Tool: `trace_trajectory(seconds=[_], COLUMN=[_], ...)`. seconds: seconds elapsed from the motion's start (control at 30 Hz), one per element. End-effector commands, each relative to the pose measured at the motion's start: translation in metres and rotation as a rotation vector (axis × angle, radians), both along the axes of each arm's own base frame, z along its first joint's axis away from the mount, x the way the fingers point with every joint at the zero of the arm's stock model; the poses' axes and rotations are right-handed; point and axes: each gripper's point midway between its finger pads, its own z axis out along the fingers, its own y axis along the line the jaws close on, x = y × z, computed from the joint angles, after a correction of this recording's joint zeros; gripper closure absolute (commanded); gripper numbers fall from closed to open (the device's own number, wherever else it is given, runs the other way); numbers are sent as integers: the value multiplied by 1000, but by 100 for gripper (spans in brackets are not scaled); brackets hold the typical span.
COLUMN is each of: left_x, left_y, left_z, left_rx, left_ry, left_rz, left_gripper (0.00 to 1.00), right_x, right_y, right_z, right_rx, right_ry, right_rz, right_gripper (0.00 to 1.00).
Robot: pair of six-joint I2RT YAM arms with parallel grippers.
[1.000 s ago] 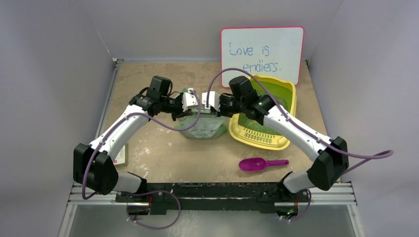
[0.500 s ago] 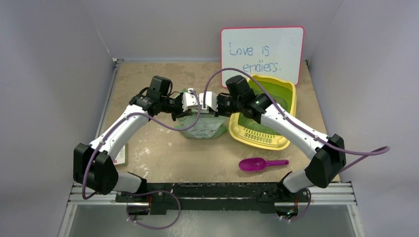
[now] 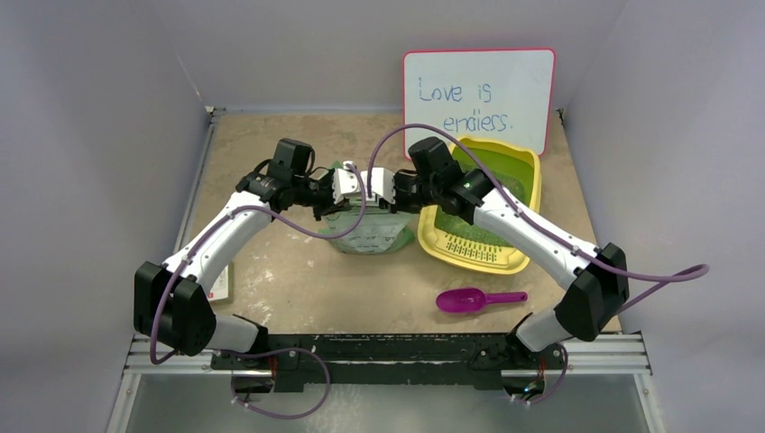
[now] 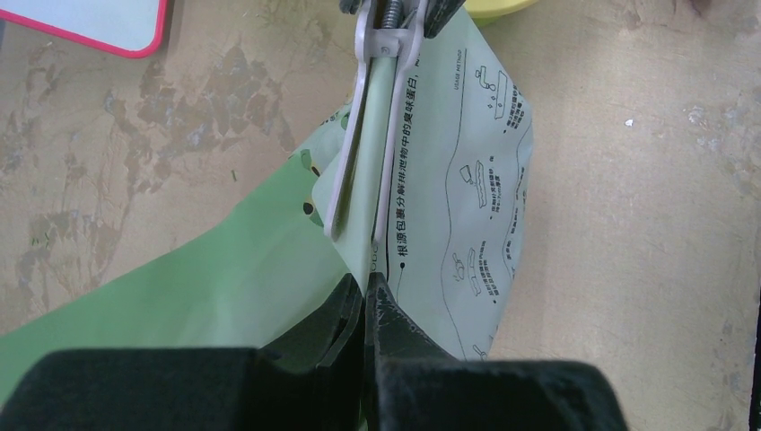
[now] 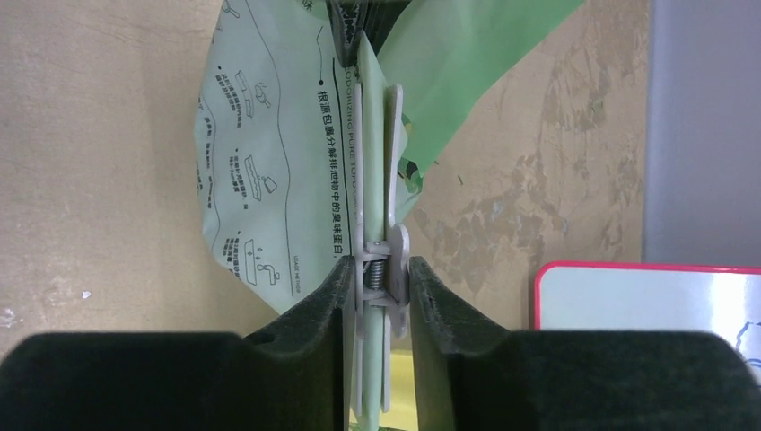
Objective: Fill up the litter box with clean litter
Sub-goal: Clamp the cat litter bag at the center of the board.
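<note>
The yellow litter box (image 3: 532, 194) lies at the right rear of the table with clean litter (image 3: 514, 180) in it, partly under my right arm. A pale green printed bag (image 3: 365, 236) stands just left of it. A white spring clip (image 5: 381, 269) sits along the bag's flattened top edge. My left gripper (image 4: 366, 283) is shut on that edge of the bag (image 4: 467, 180), just in front of the clip (image 4: 377, 108). From the other side my right gripper (image 5: 377, 269) holds the clip's handle end between its pads. Both grippers meet above the bag in the top view.
A magenta scoop (image 3: 469, 299) lies on the table near the front, right of centre. The white red-framed board (image 3: 478, 99) leans on the back wall behind the box. A small flat card (image 3: 219, 284) lies at the left edge.
My right arm has edged a little to the left, toward the bag. The left arm, the bag and the box have not moved.
</note>
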Motion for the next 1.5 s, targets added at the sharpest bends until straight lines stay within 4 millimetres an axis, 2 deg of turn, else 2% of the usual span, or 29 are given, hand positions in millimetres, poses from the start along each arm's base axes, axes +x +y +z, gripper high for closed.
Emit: trace_trajectory(seconds=[0.0,0.1,0.2,0.33,0.43,0.63,0.67,0.73,0.87,0.9,0.97,1.07,1.33,1.47], left_x=[9,9,9,9,10,9,9,9,6,4,-3,-15,-28,-29], left_y=[-6,-5,-5,-5,-5,-7,-8,-9,-10,-11,-14,-20,-24,-23], left_z=[29,29,29,29,29,30,31,32,32,33,39,50,64,82], left_rx=[-62,-61,-61,-59,-58,-78,-82,-90,-95,-100,-120,-174,-245,-280], left_ry=[-93,-94,-93,-95,-96,-87,-86,-85,-77,-74,-67,-53,-18,-35], left_rz=[-27,-26,-25,-23,-22,-24,-24,-20,-32,-43,-75,-117,-113,-69], left_gripper=[100,100,100,100,100,64,61,59,51,49,37,31,23,21], right_x=[2,-2,-9,-16,-23,-37,-36,-36,-46,-47,-51,-58,-69,-65], right_y=[-5,-7,-12,-21,-30,-53,-57,-67,-65,-64,-63,-62,-55,-61], right_z=[16,26,30,39,45,53,55,55,34,27,15,2,12,21], right_rx=[23,56,79,138,211,466,527,639,726,733,712,692,771,793], right_ry=[-57,-78,-79,-86,-95,-91,-76,-6,224,280,365,447,559,534], right_rz=[-22,-26,-35,-92,-152,-335,-393,-529,-665,-704,-749,-792,-792,-830], right_gripper=[67,48,37,25,21,7,3,1,1,1,1,1,1,1])
